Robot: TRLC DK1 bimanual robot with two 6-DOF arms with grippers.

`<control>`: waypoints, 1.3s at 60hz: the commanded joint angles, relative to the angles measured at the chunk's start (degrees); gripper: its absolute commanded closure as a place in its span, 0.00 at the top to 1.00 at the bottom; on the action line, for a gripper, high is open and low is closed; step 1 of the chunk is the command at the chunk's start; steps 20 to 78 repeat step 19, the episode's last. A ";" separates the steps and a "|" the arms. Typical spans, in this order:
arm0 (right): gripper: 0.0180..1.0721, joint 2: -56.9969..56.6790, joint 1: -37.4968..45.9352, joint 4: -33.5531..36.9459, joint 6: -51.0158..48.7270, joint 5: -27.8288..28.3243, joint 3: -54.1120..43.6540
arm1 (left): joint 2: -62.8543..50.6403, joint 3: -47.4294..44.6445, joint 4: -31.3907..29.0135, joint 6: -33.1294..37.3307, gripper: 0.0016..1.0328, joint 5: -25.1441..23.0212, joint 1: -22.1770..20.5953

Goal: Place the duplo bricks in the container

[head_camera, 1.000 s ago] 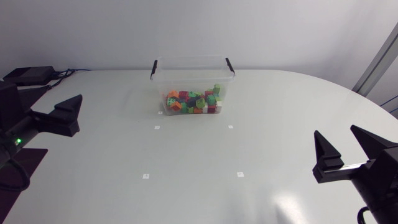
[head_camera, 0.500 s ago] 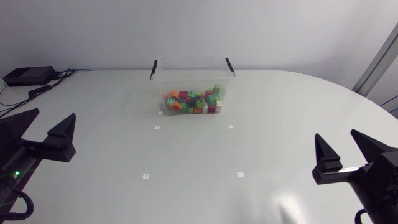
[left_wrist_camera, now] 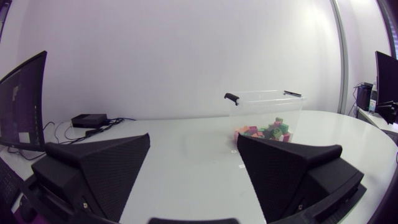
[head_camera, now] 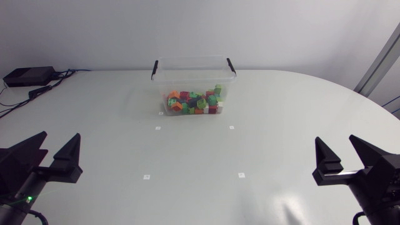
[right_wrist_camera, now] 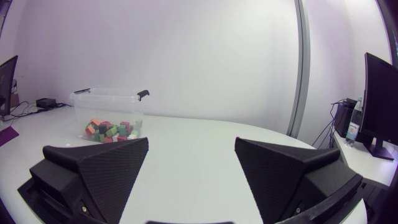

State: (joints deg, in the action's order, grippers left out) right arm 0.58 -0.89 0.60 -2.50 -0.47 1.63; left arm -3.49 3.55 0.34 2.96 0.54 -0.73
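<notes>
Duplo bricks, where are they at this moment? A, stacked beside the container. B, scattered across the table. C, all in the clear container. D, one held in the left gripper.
C: the duplo bricks lie in a heap inside the clear container, none shows on the table around it, and the left gripper and right gripper are open and empty.

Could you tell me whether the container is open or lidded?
Open: no lid sits on the container, and duplo bricks lie piled inside.
</notes>
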 commanded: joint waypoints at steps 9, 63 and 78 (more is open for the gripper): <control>0.95 -0.58 0.89 -0.60 2.50 0.47 -1.63 | 3.49 -3.55 -0.34 -2.96 0.94 -0.54 0.73; 0.95 -0.58 0.89 -0.60 2.50 0.47 -1.63 | 3.49 -3.55 -0.34 -2.96 0.95 -0.54 0.73; 0.95 -0.58 0.89 -0.60 2.50 0.47 -1.63 | 3.49 -3.55 -0.34 -2.96 0.95 -0.54 0.73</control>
